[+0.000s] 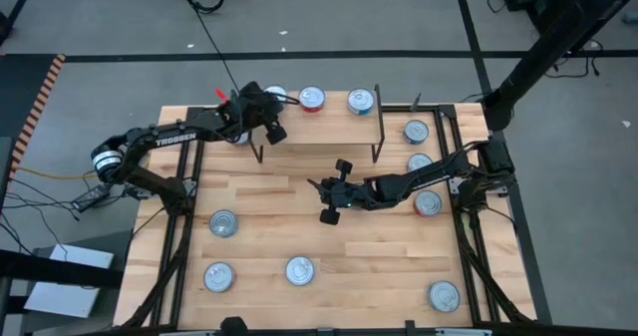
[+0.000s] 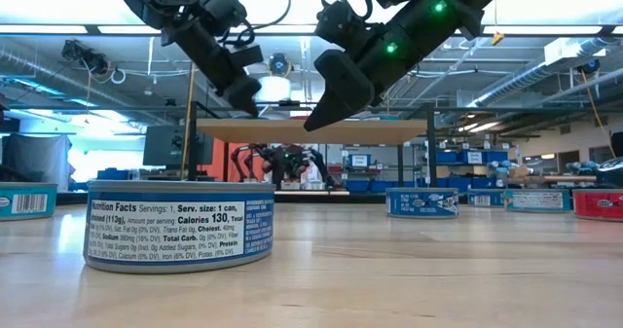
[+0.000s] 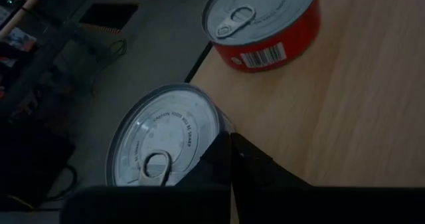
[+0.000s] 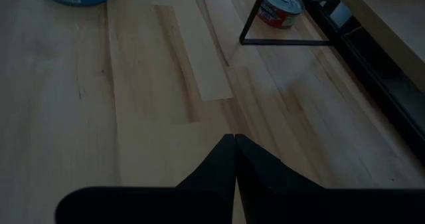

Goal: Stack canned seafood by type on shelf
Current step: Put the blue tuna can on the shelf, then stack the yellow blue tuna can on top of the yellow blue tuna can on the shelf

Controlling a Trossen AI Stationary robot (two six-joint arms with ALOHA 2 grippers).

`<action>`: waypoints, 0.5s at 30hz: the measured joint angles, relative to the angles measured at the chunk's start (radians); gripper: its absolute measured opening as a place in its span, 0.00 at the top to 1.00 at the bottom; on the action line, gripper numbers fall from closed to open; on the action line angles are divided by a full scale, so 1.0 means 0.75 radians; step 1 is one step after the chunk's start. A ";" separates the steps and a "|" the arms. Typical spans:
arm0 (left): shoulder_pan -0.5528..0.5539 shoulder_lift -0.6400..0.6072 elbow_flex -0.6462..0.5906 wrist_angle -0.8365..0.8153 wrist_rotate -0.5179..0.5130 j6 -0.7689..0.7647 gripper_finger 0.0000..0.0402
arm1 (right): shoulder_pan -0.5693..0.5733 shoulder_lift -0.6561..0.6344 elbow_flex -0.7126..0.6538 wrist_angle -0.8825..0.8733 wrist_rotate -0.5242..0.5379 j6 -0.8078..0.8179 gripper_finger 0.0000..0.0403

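White lettering "TROSSEN" runs along the left arm (image 1: 171, 134); the nearest tin (image 2: 180, 225) carries a panel reading "Nutrition Facts", "Calories 130", "Serv. size: 1 can".

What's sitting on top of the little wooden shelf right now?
Three short round tins rest on the light wood plank shelf: a red-labelled tin, a teal-labelled tin, and a third tin partly covered by the left tool, label hidden.

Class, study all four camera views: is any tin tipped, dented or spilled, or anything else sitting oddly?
Nothing looks damaged or spilled. Every tin in view sits flat, pull-tab up. One oddity: on the shelf, the tin beside the left gripper sits at the plank's edge, seeming to overhang it, unlike the red tin lying fully on the wood.
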 joint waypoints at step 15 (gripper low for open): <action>-0.114 0.000 0.000 0.175 0.190 -0.006 1.00 | -0.012 -0.001 -0.011 0.012 -0.173 0.267 0.94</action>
